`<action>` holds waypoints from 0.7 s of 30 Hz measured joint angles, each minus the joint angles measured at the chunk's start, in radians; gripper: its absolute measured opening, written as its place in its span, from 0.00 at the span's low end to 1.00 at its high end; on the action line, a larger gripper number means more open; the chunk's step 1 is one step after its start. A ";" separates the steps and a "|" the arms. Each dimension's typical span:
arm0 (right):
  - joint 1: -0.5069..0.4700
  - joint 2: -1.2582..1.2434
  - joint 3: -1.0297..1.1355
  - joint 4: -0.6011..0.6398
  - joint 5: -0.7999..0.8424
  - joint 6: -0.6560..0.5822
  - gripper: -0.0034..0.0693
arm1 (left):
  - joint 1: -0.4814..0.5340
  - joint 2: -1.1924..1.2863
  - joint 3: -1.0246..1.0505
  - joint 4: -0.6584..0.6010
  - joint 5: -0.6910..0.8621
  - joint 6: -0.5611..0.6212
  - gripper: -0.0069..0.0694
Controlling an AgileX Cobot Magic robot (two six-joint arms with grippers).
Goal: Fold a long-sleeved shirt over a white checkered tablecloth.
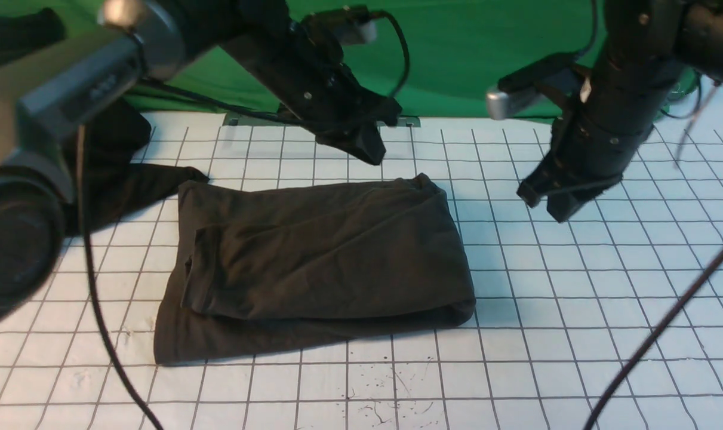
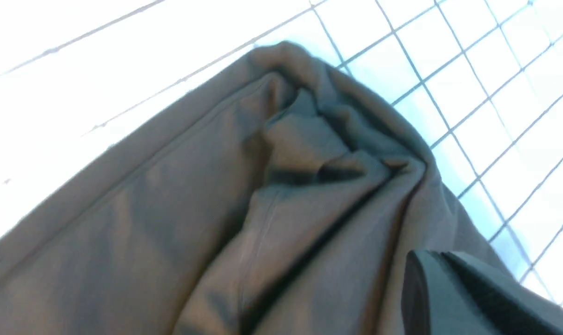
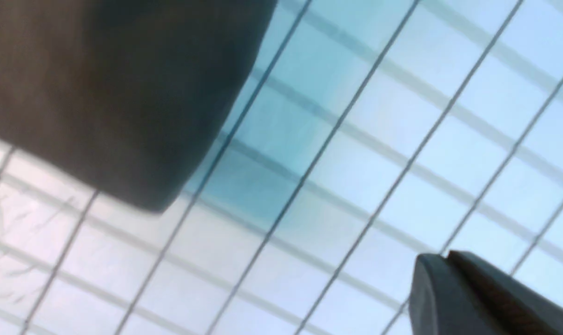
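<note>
Already folded, long-sleeved shirt (image 1: 319, 263) lies mid white checkered tablecloth (image 1: 576, 310), left gripper (image 1: 367, 149) and right gripper (image 1: 549, 203) hover empty, both shut; snagging the bunched far corner could unfold it.

Up close we mostly see the long-sleeved shirt (image 2: 193, 223), dark brown and filling the bulk of the shot. It's lying on the white checkered tablecloth (image 2: 495, 83). One corner of the shirt is bunched into a little knot of crumpled folds, with creases fanning out from it, and a stitched seam runs along the fabric near one edge. The tablecloth on one side is blown out nearly pure white with faint lines. On the other side its grid looks crisp and a bit bluish. In the corner of the shot, one dark finger (image 2: 444, 298) of the left gripper (image 2: 476, 302) hangs over the shirt's edge. The jaws are shut.
</note>
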 joint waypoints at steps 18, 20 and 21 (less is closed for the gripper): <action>0.002 -0.049 0.102 0.120 -0.110 -0.081 0.04 | -0.056 0.131 -0.011 0.026 -0.161 0.050 0.55; 0.002 -0.049 0.102 0.120 -0.113 -0.081 0.04 | -0.056 0.134 -0.013 0.026 -0.148 0.050 0.51; 0.002 -0.049 0.102 0.121 -0.117 -0.082 0.04 | -0.056 0.134 -0.013 0.026 -0.140 0.050 0.48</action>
